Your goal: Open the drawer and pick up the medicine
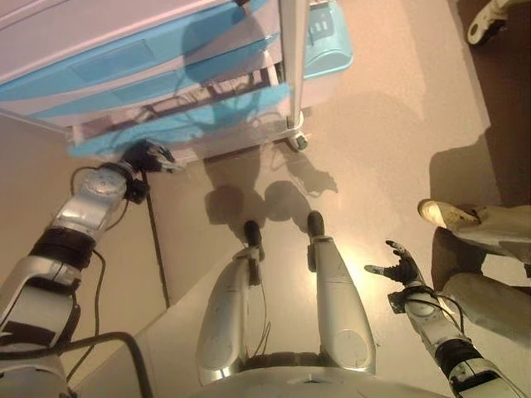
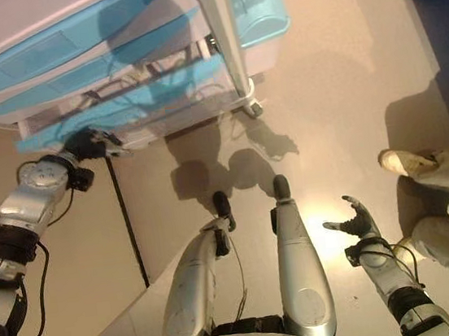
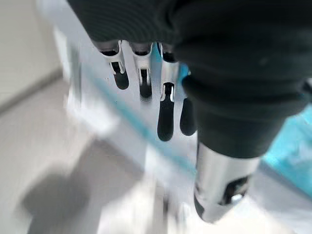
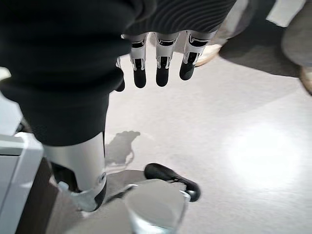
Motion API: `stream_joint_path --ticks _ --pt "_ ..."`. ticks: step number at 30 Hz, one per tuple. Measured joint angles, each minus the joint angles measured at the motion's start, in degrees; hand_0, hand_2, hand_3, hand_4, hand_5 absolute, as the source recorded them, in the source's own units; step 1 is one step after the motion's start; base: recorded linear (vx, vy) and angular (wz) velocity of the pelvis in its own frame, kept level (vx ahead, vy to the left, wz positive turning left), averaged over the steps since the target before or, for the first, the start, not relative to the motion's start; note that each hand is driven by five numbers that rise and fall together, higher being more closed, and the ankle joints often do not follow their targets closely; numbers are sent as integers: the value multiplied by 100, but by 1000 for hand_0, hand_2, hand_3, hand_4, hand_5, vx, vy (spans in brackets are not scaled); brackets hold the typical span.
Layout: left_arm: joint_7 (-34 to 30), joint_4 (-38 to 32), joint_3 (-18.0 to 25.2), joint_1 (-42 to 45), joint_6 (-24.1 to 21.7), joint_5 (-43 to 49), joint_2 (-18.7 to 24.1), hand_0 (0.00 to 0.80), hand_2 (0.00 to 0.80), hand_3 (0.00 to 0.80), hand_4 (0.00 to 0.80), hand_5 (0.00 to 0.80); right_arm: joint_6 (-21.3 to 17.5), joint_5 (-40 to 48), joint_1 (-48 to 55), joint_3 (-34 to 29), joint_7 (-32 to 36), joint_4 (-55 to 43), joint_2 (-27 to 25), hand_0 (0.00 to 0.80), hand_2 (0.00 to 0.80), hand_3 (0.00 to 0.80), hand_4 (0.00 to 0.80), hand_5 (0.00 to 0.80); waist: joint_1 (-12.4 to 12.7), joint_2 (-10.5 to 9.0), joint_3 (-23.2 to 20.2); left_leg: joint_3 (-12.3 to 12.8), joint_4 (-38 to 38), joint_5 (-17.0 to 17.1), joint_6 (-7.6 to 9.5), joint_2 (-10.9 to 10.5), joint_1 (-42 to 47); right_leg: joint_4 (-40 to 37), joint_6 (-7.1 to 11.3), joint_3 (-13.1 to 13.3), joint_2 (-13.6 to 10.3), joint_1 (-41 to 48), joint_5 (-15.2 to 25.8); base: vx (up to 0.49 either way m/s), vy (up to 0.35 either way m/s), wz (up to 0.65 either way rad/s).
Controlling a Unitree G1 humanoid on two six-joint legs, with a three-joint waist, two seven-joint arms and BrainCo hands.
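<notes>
A white drawer cart [image 1: 124, 50] with light blue drawer fronts stands on casters ahead of me on the left. Its lowest drawer [image 1: 182, 124] sits pulled out a little, with thin wire-like things showing above its blue front. I cannot make out any medicine. My left hand [image 1: 149, 156] is at the left end of that drawer's front, fingers relaxed and holding nothing; in the left wrist view its fingers [image 3: 165, 117] point at the blurred blue-edged drawer [image 3: 131, 122]. My right hand [image 1: 404, 267] hangs open and empty low on the right, over the floor, and also shows in its wrist view [image 4: 162, 63].
A light blue bin [image 1: 328, 41] stands behind the cart's right side. A cart caster [image 1: 297, 143] rests on the floor. A person's shoe and trouser legs [image 1: 448, 214] are close beside my right hand. Another caster [image 1: 489, 21] shows at the far right.
</notes>
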Motion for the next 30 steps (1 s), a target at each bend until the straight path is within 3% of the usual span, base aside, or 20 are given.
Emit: stream_joint_path --ticks 5,9,13,18,22,25,28,30 --pt "1478 575 114 -255 -200 241 -138 0 0 0 0 0 66 2 4 234 -18 -131 -18 0 0 0 0 0 -147 -118 60 -108 108 -35 -32 10 -182 28 -4 41 89 -143 6 6 0 -7" --pt "1741 600 159 -253 -434 237 -469 0 0 0 0 0 60 -8 0 298 -53 -110 25 0 0 0 0 0 -136 -163 64 -165 180 -72 -45 12 -187 10 -7 45 124 -88 7 -1 2 6" --pt "1279 533 437 352 -857 208 -953 0 0 0 0 0 55 -206 -34 287 -109 -96 175 0 0 0 0 0 -139 -167 63 -232 146 -125 -4 19 21 -156 12 18 143 217 27 3 1 1" --pt "366 217 515 1840 -1338 -57 -1723 0 0 0 0 0 26 -301 -16 282 -69 11 439 0 0 0 0 0 -74 -195 41 -332 -311 -78 17 -25 618 -594 -1 -133 75 857 39 20 18 10" --pt "-400 180 604 2825 -1547 -284 -2154 0 0 0 0 0 -76 -470 -24 97 124 203 586 0 0 0 0 0 217 -193 9 -415 -809 58 12 -32 1145 -951 -22 -266 6 1378 60 59 22 13" --pt "-925 396 633 3531 -1671 -357 -2545 0 0 0 0 0 -120 -526 26 -57 328 467 665 0 0 0 0 0 408 -153 -383 -573 -1191 146 8 -66 1452 -1237 -24 -449 -52 1721 56 91 18 26" --pt "-1205 1326 748 3954 -1842 -364 -3070 0 0 0 0 0 -144 -618 64 -165 688 990 783 0 0 0 0 0 540 -91 -1047 -670 -1651 214 18 -78 1944 -1639 -11 -600 -54 2250 51 109 -35 22" --pt "-1280 1716 738 4176 -1910 -204 -3189 0 0 0 0 0 -141 -600 150 -171 924 1129 834 0 0 0 0 0 575 -78 -1433 -736 -1854 229 21 -84 2198 -1861 15 -690 -53 2532 28 94 -20 23"
